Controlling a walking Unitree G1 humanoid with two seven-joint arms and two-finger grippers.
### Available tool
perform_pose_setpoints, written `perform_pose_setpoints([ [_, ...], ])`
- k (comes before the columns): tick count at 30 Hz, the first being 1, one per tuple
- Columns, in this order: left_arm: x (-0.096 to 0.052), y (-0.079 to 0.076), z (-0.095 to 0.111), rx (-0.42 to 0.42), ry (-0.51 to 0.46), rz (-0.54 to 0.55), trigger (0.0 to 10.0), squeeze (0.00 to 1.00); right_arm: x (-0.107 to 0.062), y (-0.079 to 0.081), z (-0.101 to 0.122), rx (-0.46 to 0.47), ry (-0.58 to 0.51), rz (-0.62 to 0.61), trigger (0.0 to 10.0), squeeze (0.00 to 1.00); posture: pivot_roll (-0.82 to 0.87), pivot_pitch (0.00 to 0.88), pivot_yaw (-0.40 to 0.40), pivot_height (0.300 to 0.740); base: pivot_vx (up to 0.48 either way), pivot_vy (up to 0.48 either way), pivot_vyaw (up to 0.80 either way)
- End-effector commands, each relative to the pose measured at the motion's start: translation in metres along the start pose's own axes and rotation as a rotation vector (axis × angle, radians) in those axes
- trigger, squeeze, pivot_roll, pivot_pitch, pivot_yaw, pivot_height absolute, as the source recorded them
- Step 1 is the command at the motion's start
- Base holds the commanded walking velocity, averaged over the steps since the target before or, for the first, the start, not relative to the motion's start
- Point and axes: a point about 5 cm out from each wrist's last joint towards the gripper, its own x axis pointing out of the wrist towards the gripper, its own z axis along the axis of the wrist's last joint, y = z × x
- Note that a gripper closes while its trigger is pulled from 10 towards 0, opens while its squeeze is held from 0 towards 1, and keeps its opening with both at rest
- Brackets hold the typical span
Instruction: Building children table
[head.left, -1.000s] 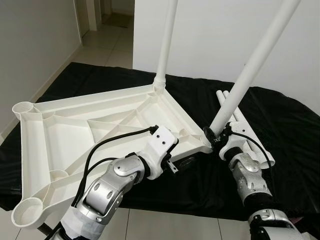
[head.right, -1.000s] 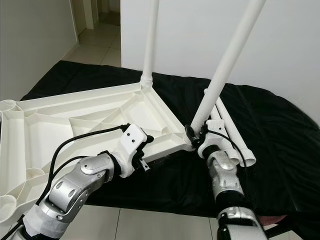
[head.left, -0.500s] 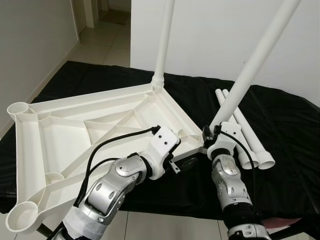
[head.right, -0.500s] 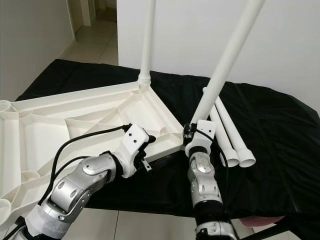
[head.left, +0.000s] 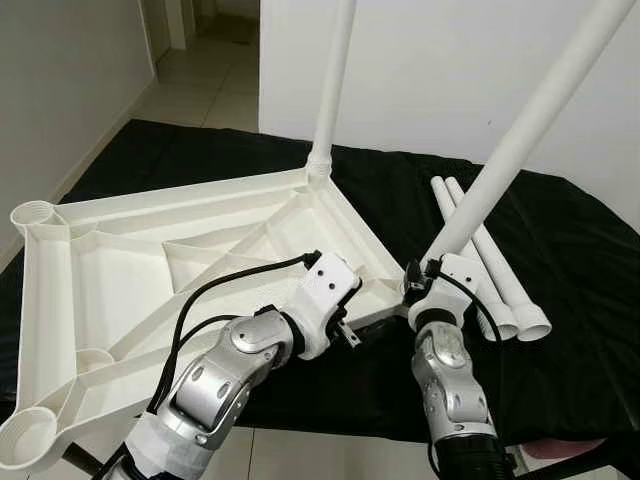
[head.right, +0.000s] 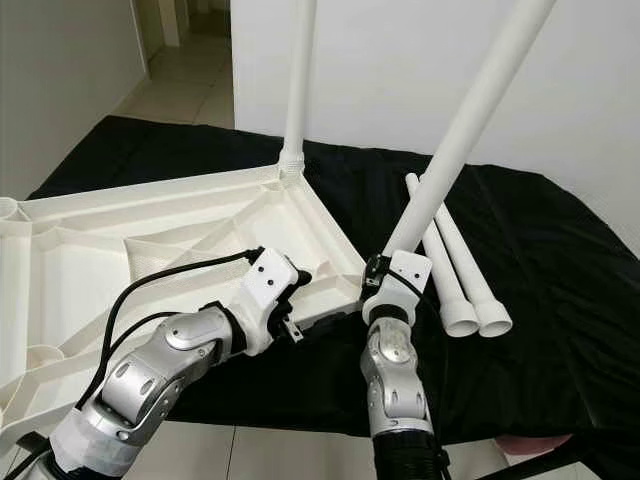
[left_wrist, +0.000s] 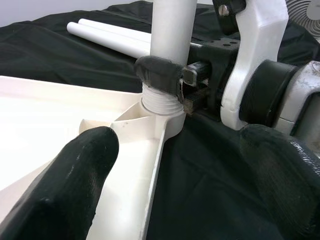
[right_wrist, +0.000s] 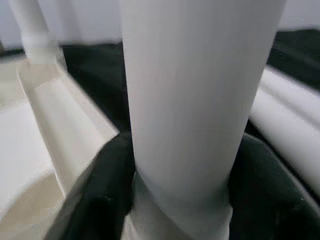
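A white table top lies upside down on a black cloth. One white leg stands upright in its far corner. A second leg leans to the right, its threaded end at the near right corner socket. My right gripper is shut on that leg just above the socket, with the fingers wrapped around the tube. My left gripper is open. Its fingers straddle the table top's near edge beside that corner.
Two loose legs lie side by side on the cloth right of the corner. Open sockets sit at the top's left corners, and the nearest overhangs the cloth's front edge. A white wall rises behind, with a tiled hallway far left.
My right forearm has swung in toward the left while its gripper stays on the tilted leg at the corner. The left gripper holds its place at the edge.
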Motion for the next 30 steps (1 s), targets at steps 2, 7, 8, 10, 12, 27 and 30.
perform_pose_setpoints([
  [2,0.001,-0.005,0.003,0.011,-0.008,-0.053,10.0,0.00,-0.011,0.000,-0.021,0.010,0.100,0.008,10.0,1.00,-0.01,0.000,-0.086,0.740,0.000,0.000,0.00],
  [7,0.002,-0.004,0.004,0.010,-0.010,-0.053,10.0,0.00,-0.013,0.012,-0.007,0.039,0.009,0.150,10.0,0.89,-0.02,0.000,-0.083,0.740,0.000,0.000,0.00],
  [8,0.002,-0.004,0.004,0.010,-0.010,-0.053,10.0,0.00,-0.013,0.012,-0.007,0.039,0.009,0.150,10.0,0.89,-0.02,0.000,-0.083,0.740,0.000,0.000,0.00],
  [10,0.003,-0.003,0.004,0.010,-0.011,-0.049,10.0,0.00,-0.010,0.007,-0.002,0.022,-0.028,0.180,10.0,0.00,-0.02,0.000,-0.082,0.740,0.000,0.000,0.00],
  [12,0.003,-0.003,0.004,0.011,-0.011,-0.049,10.0,0.00,-0.008,0.003,0.001,0.006,-0.045,0.206,10.0,0.00,-0.02,0.000,-0.081,0.740,0.000,0.000,0.00],
  [27,0.004,-0.003,0.005,0.018,-0.007,-0.061,10.0,0.00,0.022,-0.031,0.012,-0.130,-0.050,0.454,10.0,0.00,-0.02,0.000,-0.076,0.740,0.000,0.000,0.00],
  [30,0.004,-0.002,0.006,0.019,-0.007,-0.060,10.0,0.00,0.029,-0.033,0.014,-0.165,-0.042,0.517,10.0,0.00,-0.02,0.000,-0.074,0.740,0.000,0.000,0.00],
])
